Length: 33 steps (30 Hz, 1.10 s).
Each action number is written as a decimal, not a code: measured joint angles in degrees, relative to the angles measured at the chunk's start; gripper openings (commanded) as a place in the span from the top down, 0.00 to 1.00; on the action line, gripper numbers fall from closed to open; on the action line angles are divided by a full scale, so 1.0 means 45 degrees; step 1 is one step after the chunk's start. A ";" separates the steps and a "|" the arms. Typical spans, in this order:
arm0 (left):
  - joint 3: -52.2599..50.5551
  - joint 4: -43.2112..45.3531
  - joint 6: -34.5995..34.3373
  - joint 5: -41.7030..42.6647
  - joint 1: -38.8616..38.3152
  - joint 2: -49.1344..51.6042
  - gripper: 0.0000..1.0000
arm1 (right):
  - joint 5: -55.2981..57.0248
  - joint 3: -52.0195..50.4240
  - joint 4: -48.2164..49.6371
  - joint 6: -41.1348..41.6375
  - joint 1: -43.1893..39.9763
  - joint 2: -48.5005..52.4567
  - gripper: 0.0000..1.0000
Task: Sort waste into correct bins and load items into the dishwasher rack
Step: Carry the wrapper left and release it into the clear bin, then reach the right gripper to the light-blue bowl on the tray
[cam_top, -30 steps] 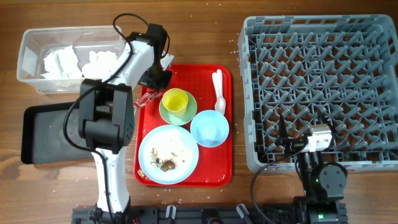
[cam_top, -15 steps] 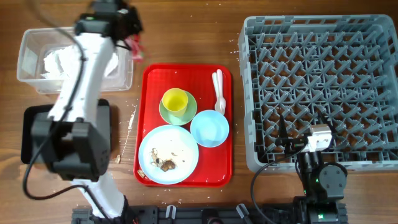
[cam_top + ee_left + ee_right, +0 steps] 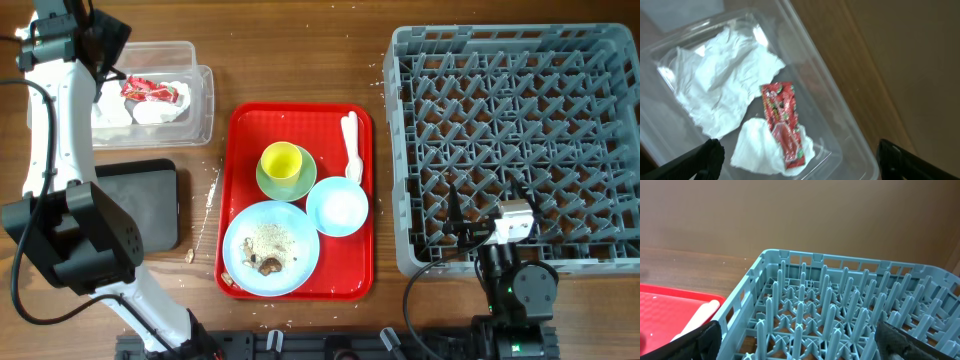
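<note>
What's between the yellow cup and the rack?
Overhead view: past the cup come its saucer rim, white cutlery on the red tray, then a bare table strip before the rack.

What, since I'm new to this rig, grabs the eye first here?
The red tray in the middle stands out, carrying a yellow-green cup and a crumb-strewn plate. To its right looms the big grey dishwasher rack. At top left, a red-and-white wrapper lies on white napkins in the clear tub.

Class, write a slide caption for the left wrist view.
Red-and-white wrapper resting on crumpled white napkins inside the clear tub.
</note>
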 measured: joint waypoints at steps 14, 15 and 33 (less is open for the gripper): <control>-0.0005 -0.6130 -0.0384 -0.0340 0.0112 -0.4857 0.00 | -0.0005 0.0000 0.0000 0.0000 0.0000 0.0029 0.00; -0.0010 -0.6620 -0.0379 -0.0350 0.0238 -0.4881 0.00 | -0.0005 0.0000 0.0000 0.0000 0.0000 0.0029 0.00; -0.0015 -0.7373 -0.0379 -0.0233 0.0597 -0.4813 0.00 | -0.3240 -0.0005 0.1928 0.4726 -0.0019 0.0073 0.01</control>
